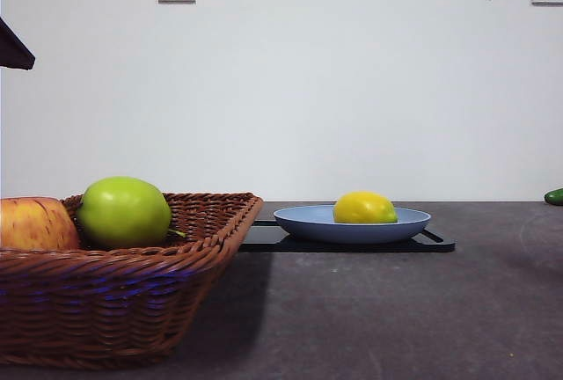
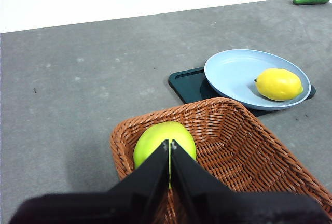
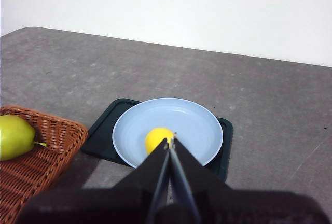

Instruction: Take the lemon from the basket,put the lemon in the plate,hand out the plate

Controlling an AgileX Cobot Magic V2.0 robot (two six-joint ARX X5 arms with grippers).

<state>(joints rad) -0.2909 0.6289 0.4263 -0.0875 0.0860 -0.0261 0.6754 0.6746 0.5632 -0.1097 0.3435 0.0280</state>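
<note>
Lemon point(image 1: 365, 208) sits in plate point(image 1: 352, 223), center-right of frame; we see left gripper point(image 2: 169, 145) and right gripper point(image 3: 170, 142) both closed, empty.

Yellow lemon point(image 1: 365, 208) in blue plate point(image 1: 303, 222), outside basket point(image 1: 132, 310)

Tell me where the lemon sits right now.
The lemon lies in the blue plate, which rests on the black tray just beyond the basket, right of centre in the front view.

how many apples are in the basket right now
2: a green apple and a red-yellow apple beside it at the basket's end; more may sit hidden below the rim.
</note>
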